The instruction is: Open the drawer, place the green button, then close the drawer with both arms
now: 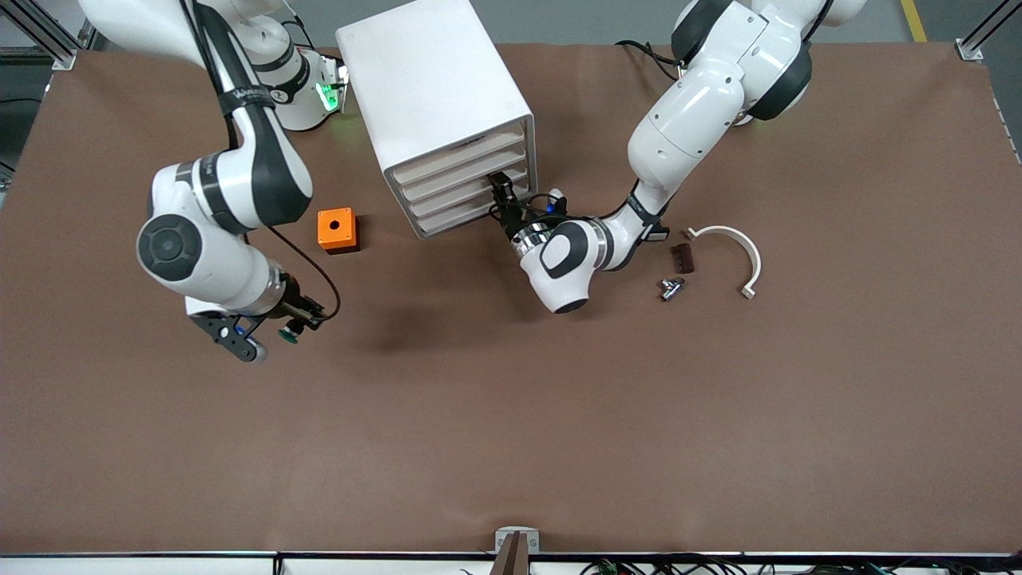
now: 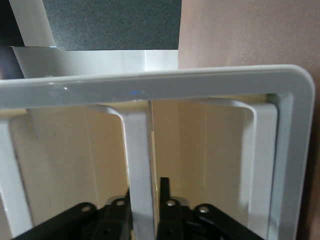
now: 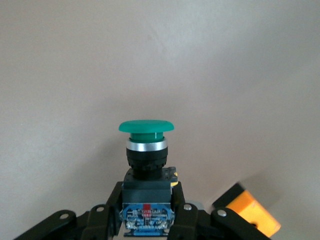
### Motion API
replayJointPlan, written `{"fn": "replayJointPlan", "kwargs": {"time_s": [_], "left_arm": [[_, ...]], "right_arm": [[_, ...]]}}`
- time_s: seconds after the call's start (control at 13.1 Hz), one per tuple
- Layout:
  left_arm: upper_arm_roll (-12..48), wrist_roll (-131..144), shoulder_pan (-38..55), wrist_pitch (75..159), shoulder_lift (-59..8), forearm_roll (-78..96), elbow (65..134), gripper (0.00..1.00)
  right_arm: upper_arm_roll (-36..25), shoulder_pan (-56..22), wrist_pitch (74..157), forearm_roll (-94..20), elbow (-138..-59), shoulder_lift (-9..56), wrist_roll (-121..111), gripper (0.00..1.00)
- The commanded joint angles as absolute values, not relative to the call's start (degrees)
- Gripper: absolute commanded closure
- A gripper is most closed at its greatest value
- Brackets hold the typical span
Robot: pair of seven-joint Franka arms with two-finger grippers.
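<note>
Brown matting covers the table [image 1: 511, 447]. The white cabinet [image 1: 435, 88] stands at the upper centre of the front view, with four cream drawer fronts facing the camera, all pushed in. The drawer [image 1: 455, 220] is the second lowest of the four.

Left gripper [image 1: 501, 192]: positioned at the drawer fronts, at the end of the cabinet toward the left arm. In the left wrist view its fingers [image 2: 164, 192] stand on either side of a white upright rib of the drawer front [image 2: 140, 150], pressed in against it. The front view does not show for certain which front is gripped.

Right gripper [image 1: 275, 329]: held in the air over bare table in the lower-middle band of the front view, toward the right arm's end. Its fingers [image 3: 187, 215] are clamped on the black body of the button [image 3: 146, 150], green cap pointing away from the wrist.

An orange box [image 1: 337, 230] with a round hole sits on the table between the right arm and the cabinet. Toward the left arm's end lie a white curved clamp [image 1: 730, 255], a small brown block [image 1: 681, 258] and a metal fitting [image 1: 671, 287].
</note>
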State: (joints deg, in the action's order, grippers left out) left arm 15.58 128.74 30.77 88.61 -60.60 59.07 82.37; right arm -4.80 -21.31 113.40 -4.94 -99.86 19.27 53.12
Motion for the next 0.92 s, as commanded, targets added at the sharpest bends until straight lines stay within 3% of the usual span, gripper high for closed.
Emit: {"fn": "replayJointPlan", "kwargs": {"time_s": [0.0, 0.31, 0.84], "left_arm": [[15.21, 130.25, 31.46, 88.77, -61.35, 60.56, 81.21, 0.87], [14.94, 132.62, 29.89, 88.77, -61.26, 60.64, 81.04, 0.94], [12.93, 132.37, 25.14, 88.77, -61.26, 60.38, 80.68, 0.94]], "right_arm": [[-4.83, -26.09, 114.35, -5.54, -102.66, 17.31, 63.77, 1.0], [-4.75, -31.63, 114.26, -5.54, -102.74, 16.87, 74.25, 1.0], [-4.66, -40.69, 118.28, -10.52, -105.71, 15.3, 87.01, 1.0]]}}
